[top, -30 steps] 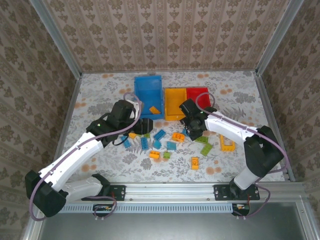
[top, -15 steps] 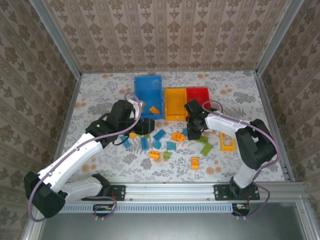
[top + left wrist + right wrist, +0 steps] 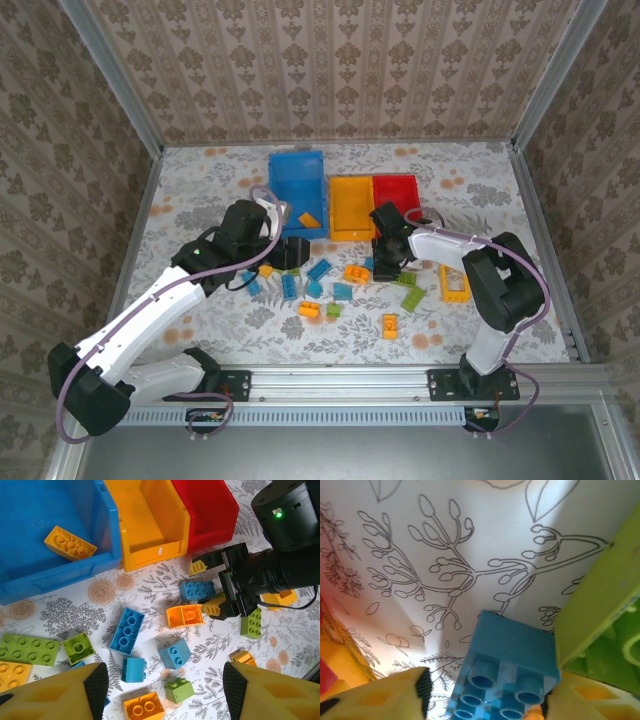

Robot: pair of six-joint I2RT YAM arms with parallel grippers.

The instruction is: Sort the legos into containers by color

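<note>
My right tool [image 3: 487, 690] parted around a blue lego [image 3: 505, 672], green lego [image 3: 600, 610] beside one finger, my left tool [image 3: 165, 682] spread wide, empty.

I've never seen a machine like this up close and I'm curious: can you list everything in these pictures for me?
Blue bin: one, blue, far side of the table, left end of the row
Yellow bin: one, yellow-orange, middle of the row
Red bin: one, red, right end of the row
Orange brick: one, orange, inside the blue bin
Loose bricks: roughly fifteen, in blue, green and orange, scattered in front of the bins
Table: one, white with a flower print, under everything
Left claw: one, yellow fingers, open, above the loose bricks
Right claw: one, yellow fingers, down at the table, astride a blue brick
</note>
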